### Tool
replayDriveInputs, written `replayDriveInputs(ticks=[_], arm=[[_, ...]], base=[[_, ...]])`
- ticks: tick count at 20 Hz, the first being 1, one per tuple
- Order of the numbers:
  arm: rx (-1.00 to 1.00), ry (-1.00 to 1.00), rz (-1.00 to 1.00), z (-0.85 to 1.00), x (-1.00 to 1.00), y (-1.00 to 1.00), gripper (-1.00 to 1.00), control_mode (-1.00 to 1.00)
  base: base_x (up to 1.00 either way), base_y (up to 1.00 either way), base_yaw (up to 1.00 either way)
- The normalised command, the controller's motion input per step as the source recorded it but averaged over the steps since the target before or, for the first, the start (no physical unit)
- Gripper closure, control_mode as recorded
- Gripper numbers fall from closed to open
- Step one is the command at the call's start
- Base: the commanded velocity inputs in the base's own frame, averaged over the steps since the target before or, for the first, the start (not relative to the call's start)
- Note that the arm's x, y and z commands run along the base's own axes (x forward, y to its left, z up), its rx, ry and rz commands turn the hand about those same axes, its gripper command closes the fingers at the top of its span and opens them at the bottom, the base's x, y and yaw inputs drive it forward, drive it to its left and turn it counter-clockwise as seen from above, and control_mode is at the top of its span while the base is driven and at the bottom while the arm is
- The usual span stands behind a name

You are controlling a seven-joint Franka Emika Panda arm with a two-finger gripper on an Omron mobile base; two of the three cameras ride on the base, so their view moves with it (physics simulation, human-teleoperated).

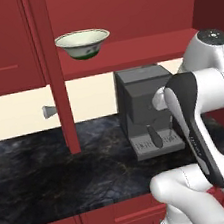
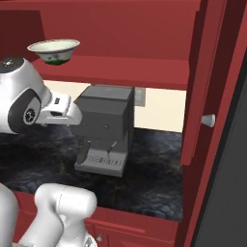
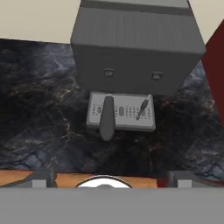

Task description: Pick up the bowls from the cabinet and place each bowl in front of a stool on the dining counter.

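Left base view takes in the dark red cabinet [image 1: 135, 14] across the top of the scene, its panelled door [image 1: 52, 67] swung open toward me so I see it edge-on, with the grey knob [image 1: 49, 111] sticking out to the left near its lower end. From the right base view the same cabinet [image 2: 120, 29] shows its red shelf [image 2: 125, 67] running left to right, and another door edge with a knob [image 2: 208, 120] stands at the right. Below it lies the black marbled wall counter [image 1: 47, 178], with red drawer fronts [image 1: 114, 222] along its near edge. On that counter, toward the right and against the cream wall, sits a grey coffee machine [image 1: 143, 107]; the hand view looks down on its boxy top, its drip tray [image 3: 121, 112] and the dark handle jutting out toward the camera. The white arm [image 1: 205, 80] rises at the near right, its dark-clad link crossing in front of the machine's right side. The cream-white bowl [image 1: 82, 43] with the green outside pattern stands upright on the shelf, near its left end, above and to the left of the machine, and nothing touches it. The gripper [image 3: 105, 183] hangs over the near edge of the counter, well below the bowl, its two fingertips [image 3: 41, 180] spread wide apart with nothing between them.
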Motion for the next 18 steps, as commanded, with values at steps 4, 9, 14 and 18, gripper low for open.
replayDriveInputs(ticks=[4, 9, 14, 18], arm=[[0.08, -0.28, -0.01, 0.59, 0.02, 0.27, -1.0, -1.0], [-0.04, -0.39, 0.01, 0.33, 0.0, 0.38, -1.0, -1.0], [-0.24, -0.33, 0.29, 0.36, 0.1, -0.08, -1.0, -1.0], [-0.44, -0.07, 0.25, 0.74, 0.19, -0.08, -1.0, -1.0]], base=[[0.0, 0.0, 0.0], [0.0, 0.0, 0.0], [0.0, 0.0, 0.0], [0.0, 0.0, 0.0]])
